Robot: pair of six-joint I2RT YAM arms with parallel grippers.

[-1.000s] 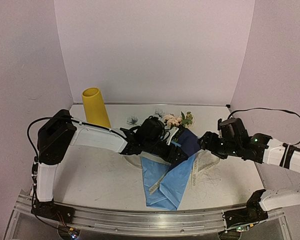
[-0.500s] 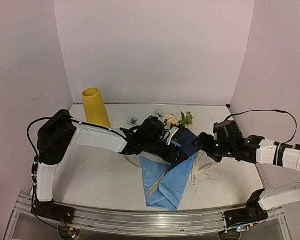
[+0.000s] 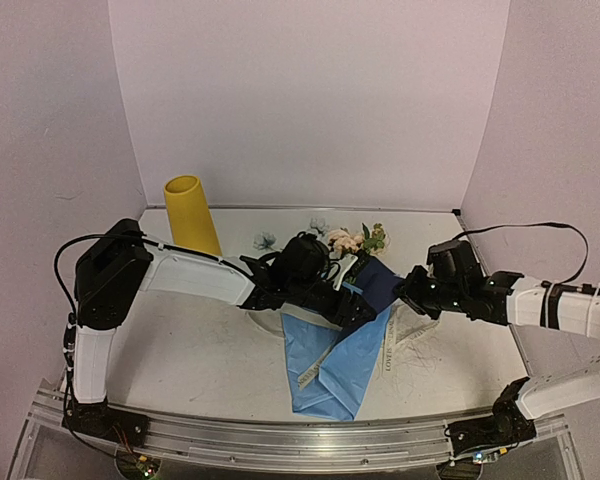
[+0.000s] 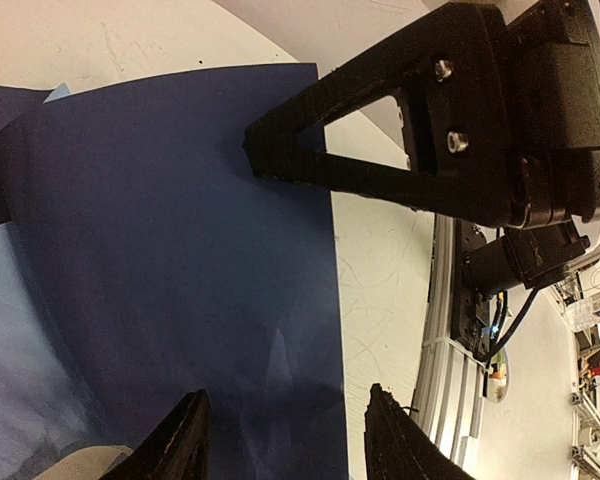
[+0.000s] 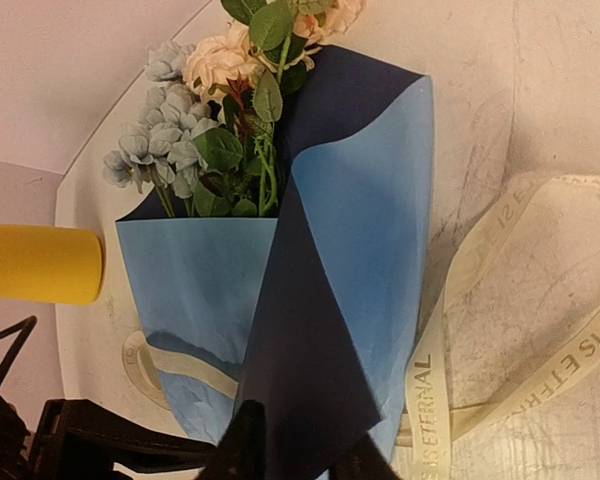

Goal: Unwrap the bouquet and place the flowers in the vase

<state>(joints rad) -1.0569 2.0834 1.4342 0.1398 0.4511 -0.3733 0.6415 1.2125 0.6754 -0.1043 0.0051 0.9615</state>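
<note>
The yellow vase (image 3: 192, 215) stands upright on the table (image 3: 200, 350), well to the left of the bouquet (image 3: 332, 365) and further back. The left arm (image 3: 195, 275) reaches from that side to the bouquet, and the left tool (image 4: 285, 405) sits over the middle of it. Its fingers stand apart with the wrap showing between them; whether they press the paper I cannot tell. The bouquet lies flat on the table, narrow end toward the near edge, its light blue paper fanned out. The flowers (image 5: 220, 130), pale blue blooms, peach roses and green leaves, stick out of the bouquet's far end. A sheet of navy paper (image 5: 300, 340) lines the bouquet's right half, and one fold of it rises as a ridge. The right tool (image 5: 295, 448) has its fingers apart at that fold at the bouquet's right edge, with the navy paper showing between them. Just right of the bouquet a cream ribbon (image 5: 420, 390) with printed letters lies loose in loops on the table. The right arm (image 3: 560, 305) comes in low from the right of the bouquet
</note>
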